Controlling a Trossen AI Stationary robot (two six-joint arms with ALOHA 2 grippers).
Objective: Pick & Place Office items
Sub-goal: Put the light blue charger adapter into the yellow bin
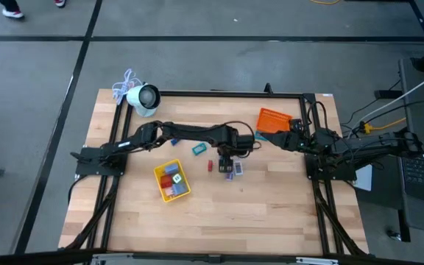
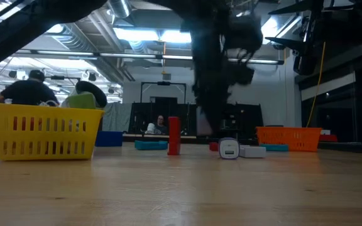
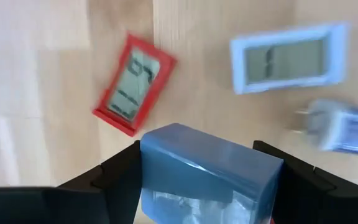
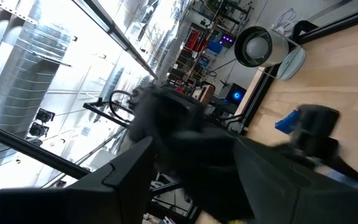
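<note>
Right of the yellow slatted plastic tray (image 1: 171, 180), past a small red piece (image 1: 210, 165), the left gripper (image 1: 227, 163) hangs low over the wooden table (image 1: 271, 206), its dark fingers (image 3: 114, 180) half closed against the sides of a blue blocky office item (image 3: 207, 174). A red flat piece with a grey display (image 3: 132, 84) and a light blue one (image 3: 288, 57) lie just beyond. Farther right, beside the orange tray (image 1: 272, 120), the right gripper (image 1: 289, 136) waits with fingers spread, holding nothing.

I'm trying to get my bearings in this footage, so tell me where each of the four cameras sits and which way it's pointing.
High view: overhead, straight down on the table, both arms and the yellow tray.
Low view: at tabletop height, level across to the room; one dark arm blurs past.
Left wrist view: on the left arm, looking down past its fingers flanking a blue block.
Right wrist view: on the right arm, facing the left arm and white round device.
Shared: high and low views both show the orange tray.
</note>
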